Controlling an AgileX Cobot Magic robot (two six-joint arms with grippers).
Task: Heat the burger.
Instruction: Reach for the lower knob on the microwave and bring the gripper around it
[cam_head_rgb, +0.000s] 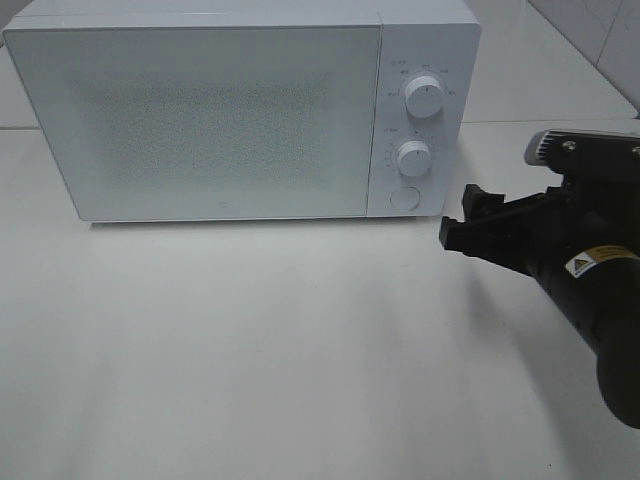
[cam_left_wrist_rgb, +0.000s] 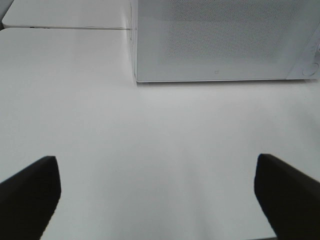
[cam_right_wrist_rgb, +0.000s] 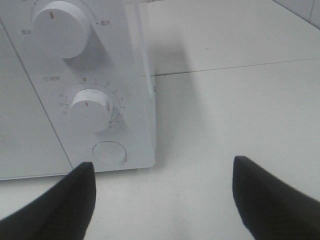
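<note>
The burger shows in no view. A white microwave (cam_head_rgb: 200, 120) stands at the back of the table with its frosted door closed. My right gripper (cam_head_rgb: 458, 218) hangs open and empty just right of the microwave's control panel, level with its round door button (cam_head_rgb: 403, 196). In the right wrist view the gripper (cam_right_wrist_rgb: 165, 200) has its dark fingers (cam_right_wrist_rgb: 65, 205) spread wide, facing that button (cam_right_wrist_rgb: 109, 152) and the lower knob (cam_right_wrist_rgb: 90, 110). The left gripper (cam_left_wrist_rgb: 157, 195) is open and empty over bare table, in front of the microwave (cam_left_wrist_rgb: 220, 40).
The control panel carries an upper knob (cam_head_rgb: 424, 98) and a lower knob (cam_head_rgb: 412, 157). The white table (cam_head_rgb: 300, 350) stretches in front of the microwave. A seam between table sections (cam_right_wrist_rgb: 225, 67) runs to the microwave's right.
</note>
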